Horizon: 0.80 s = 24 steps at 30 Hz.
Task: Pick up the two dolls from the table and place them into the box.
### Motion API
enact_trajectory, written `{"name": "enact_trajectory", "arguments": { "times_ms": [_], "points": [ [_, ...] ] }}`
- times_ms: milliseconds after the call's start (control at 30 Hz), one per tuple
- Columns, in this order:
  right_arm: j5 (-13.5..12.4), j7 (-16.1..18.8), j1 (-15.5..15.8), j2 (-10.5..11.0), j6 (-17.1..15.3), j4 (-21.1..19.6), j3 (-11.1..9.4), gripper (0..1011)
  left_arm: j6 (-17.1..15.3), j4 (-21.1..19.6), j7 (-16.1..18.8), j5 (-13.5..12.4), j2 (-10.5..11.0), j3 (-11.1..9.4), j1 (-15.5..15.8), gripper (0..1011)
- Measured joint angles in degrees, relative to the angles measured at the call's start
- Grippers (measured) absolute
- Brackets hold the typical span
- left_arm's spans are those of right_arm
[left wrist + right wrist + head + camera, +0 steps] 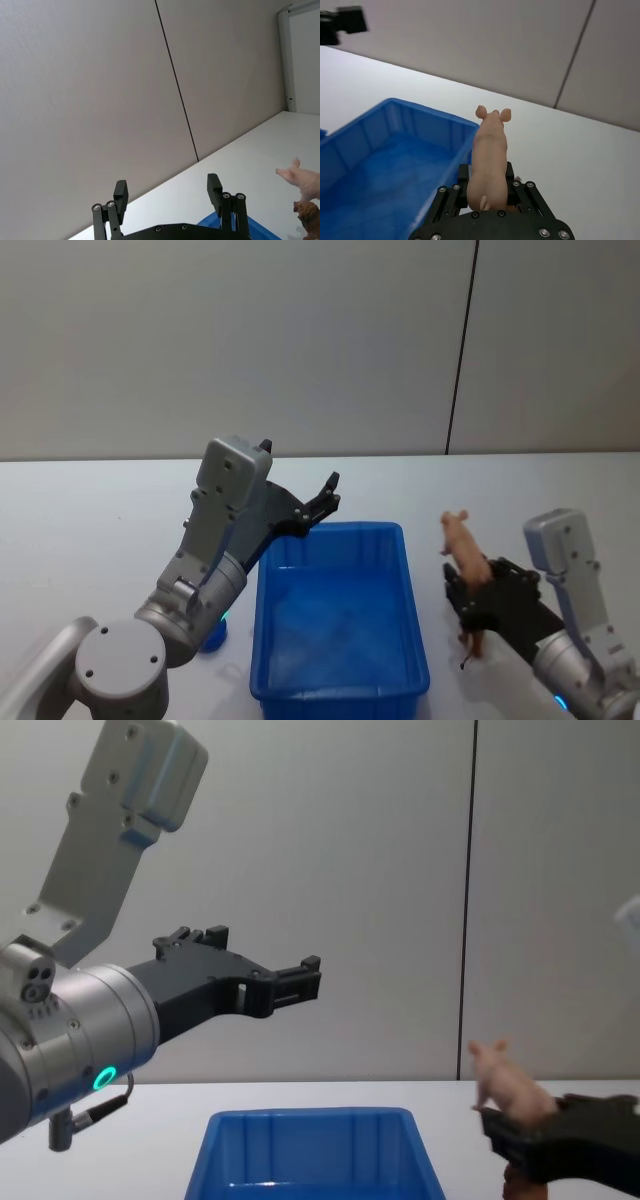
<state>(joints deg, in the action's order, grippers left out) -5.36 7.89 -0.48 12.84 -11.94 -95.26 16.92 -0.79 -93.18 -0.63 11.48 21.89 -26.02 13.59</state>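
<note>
Just right of the blue box (340, 530), the right end effector (489, 186) is clamped on the pink pig doll (489, 145), raised off the worktop (90, 530); the brown doll (309, 214) shows beneath it (held or not, unclear). The left end effector (167, 189) hovers spread apart. With the box apparently empty, both placements remain

Left of the box (340, 685) we see a silver-grey left arm (225, 510), right of it the matching right arm (572, 570) (a teal ring (103, 1077) glows on the left one); the left gripper (167, 185) and right gripper (488, 180) are matte black, silver-screwed.
</note>
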Motion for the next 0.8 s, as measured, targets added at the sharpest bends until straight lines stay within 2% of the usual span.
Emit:
{"name": "enact_trajectory", "arguments": {
  "times_ms": [500,667,767,800],
  "points": [
    [1.4,12.8,-3.7,-1.6,2.1,3.0,1.7,397,0.0,0.0,0.0,0.0,0.0,0.0,0.0,1001],
    [1.7,17.3,-5.9,-2.9,2.5,5.4,2.5,534,0.0,0.0,0.0,0.0,0.0,0.0,0.0,1001],
    [2.0,20.0,-7.4,-3.8,2.7,7.2,3.0,650,0.0,0.0,0.0,0.0,0.0,0.0,0.0,1001],
    [2.0,20.0,-7.4,-3.8,2.7,7.2,3.0,650,0.0,0.0,0.0,0.0,0.0,0.0,0.0,1001]
  ]
}}
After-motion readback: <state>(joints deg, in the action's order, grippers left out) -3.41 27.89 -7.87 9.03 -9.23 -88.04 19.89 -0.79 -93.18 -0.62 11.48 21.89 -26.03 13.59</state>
